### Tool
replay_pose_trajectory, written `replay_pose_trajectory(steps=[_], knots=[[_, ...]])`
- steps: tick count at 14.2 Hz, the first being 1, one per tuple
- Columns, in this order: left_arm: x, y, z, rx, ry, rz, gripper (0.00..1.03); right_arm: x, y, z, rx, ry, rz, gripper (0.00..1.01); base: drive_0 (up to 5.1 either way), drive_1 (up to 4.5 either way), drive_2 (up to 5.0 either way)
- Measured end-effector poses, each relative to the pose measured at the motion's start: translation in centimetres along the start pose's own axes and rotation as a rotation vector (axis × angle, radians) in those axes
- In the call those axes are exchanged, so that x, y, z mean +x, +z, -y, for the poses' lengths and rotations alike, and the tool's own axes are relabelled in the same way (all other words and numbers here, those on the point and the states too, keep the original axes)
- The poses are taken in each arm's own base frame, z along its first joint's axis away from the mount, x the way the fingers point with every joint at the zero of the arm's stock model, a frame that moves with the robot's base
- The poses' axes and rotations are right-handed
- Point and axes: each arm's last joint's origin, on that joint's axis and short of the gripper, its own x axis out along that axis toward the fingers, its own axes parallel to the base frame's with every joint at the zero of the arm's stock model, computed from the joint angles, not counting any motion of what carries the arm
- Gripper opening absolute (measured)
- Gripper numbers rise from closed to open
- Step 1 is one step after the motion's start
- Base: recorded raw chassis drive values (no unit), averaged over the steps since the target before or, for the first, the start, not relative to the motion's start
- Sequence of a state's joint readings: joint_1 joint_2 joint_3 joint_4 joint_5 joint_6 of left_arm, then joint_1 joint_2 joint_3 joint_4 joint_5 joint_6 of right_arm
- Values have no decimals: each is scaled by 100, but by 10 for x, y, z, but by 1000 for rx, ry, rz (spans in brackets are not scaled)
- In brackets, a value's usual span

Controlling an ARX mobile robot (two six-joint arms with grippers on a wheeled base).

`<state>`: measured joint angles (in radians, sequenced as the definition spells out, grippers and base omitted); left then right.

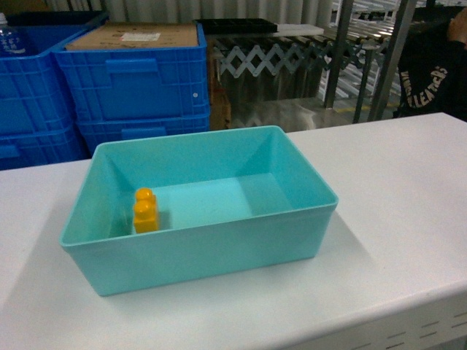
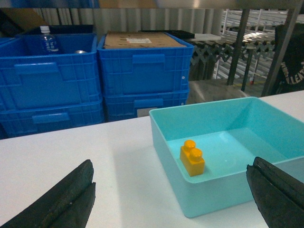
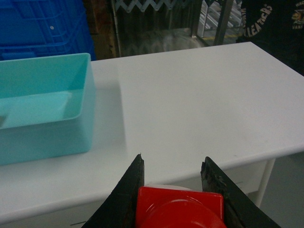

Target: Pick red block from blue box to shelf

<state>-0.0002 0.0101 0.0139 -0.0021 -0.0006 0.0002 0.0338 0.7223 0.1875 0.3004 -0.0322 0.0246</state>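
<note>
My left fingers (image 2: pixel 171 199) hang spread wide and empty above the white table (image 1: pixel 408 189), one dark pad (image 2: pixel 61 199) low at each side of the left wrist view, with nothing between them. I judge this arm is parked, since its view takes in the whole near corner of the blue box (image 1: pixel 197 248) without crowding it. Behind stand stacked dark blue crates (image 2: pixel 142 71), one of them holding a water bottle (image 2: pixel 47 40); they are no part of my job.

The blue box sits on the table with only the yellow-orange brick (image 1: pixel 145 211) left inside, upright against the left inner wall. That fits the task: the wrong brick is untouched.

Further right, my right fingers (image 3: pixel 173 190) are clamped on the red block (image 3: pixel 178 209), one dark pad (image 3: pixel 126 190) pressing each side. I carry it out over the table's near edge, well clear of the box, so it cannot knock the rim. The shelf (image 1: pixel 387 51) of steel uprights shows beyond the table at the far right, and I judge the carry there remains.
</note>
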Motion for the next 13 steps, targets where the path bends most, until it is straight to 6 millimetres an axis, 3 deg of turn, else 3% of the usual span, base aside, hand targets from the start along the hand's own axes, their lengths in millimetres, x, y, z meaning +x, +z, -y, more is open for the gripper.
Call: replay_pose_trajectory(steps=[13], knots=[[0, 0, 0, 0, 0, -2, 98, 0, 0, 0, 0, 0, -4, 29, -158, -158, -158]])
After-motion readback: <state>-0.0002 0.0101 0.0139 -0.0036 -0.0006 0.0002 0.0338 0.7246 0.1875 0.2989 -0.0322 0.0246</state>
